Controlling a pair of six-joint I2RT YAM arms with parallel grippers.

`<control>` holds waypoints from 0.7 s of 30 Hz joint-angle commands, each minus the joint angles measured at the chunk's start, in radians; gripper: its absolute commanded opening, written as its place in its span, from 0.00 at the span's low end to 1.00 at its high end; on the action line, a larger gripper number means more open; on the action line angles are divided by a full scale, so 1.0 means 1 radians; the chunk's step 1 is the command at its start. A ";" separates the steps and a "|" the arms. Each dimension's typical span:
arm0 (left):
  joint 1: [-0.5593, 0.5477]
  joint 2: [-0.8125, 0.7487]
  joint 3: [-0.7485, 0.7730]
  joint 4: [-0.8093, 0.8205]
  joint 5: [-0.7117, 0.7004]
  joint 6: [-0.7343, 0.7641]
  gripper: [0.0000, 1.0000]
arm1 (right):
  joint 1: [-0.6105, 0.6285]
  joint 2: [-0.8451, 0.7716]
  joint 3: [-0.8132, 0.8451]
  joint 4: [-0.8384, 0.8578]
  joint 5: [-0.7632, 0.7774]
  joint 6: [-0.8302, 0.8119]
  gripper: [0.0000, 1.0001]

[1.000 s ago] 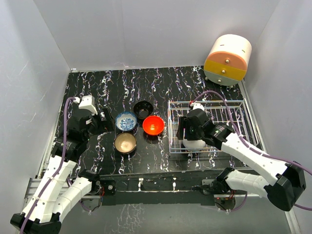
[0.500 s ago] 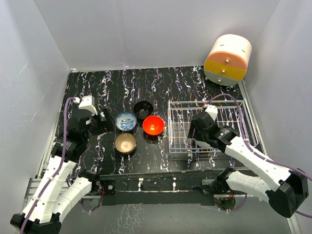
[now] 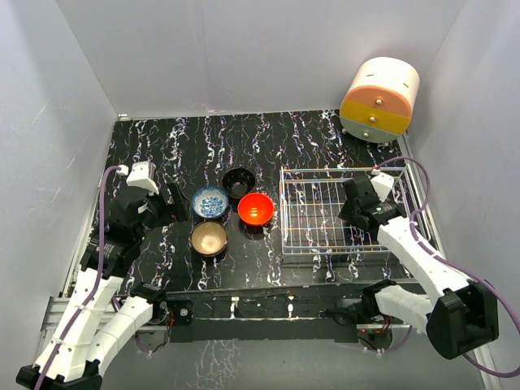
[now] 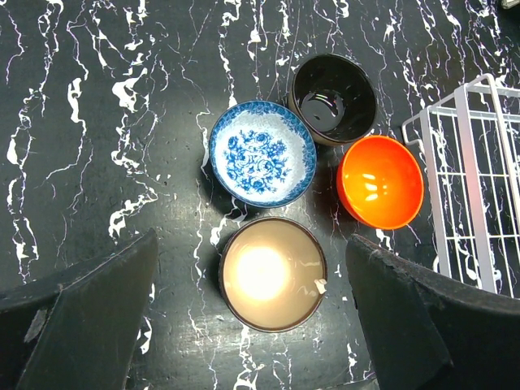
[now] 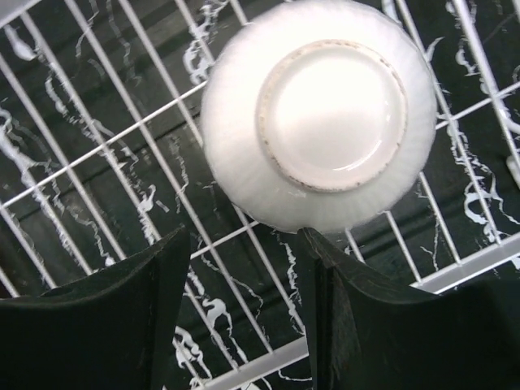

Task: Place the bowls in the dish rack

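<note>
- A white bowl (image 5: 318, 114) lies upside down, foot ring up, on the wire floor of the dish rack (image 3: 285, 213), close to one of its rim wires.
- The right gripper (image 5: 244, 244) hangs over it, released and empty, with the bowl's edge just beyond its parted fingertips.
- Four more bowls sit upright, close together on the marbled black tabletop (image 3: 187, 142), left of the rack in the top view: a black bowl (image 4: 333, 97) farthest back, a blue-and-white bowl (image 4: 262, 153) beside it, a red-orange bowl (image 4: 380, 180) nearest the rack and a tan-gold bowl (image 4: 272, 272) nearest the arms.
- The left gripper (image 4: 252, 240) hovers to the left of the bowls, spread wide and grasping nothing.
- A round cream-and-orange drawer cabinet (image 3: 379, 99) stands in the far right corner, beyond the rack.
</note>
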 commanded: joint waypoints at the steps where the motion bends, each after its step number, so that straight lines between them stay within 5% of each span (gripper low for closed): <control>1: -0.004 -0.012 0.007 -0.008 0.019 0.002 0.97 | -0.074 0.003 -0.015 0.054 0.059 0.004 0.56; 21: -0.003 -0.010 -0.010 0.002 0.009 0.005 0.97 | -0.309 0.117 -0.010 0.325 0.026 -0.091 0.56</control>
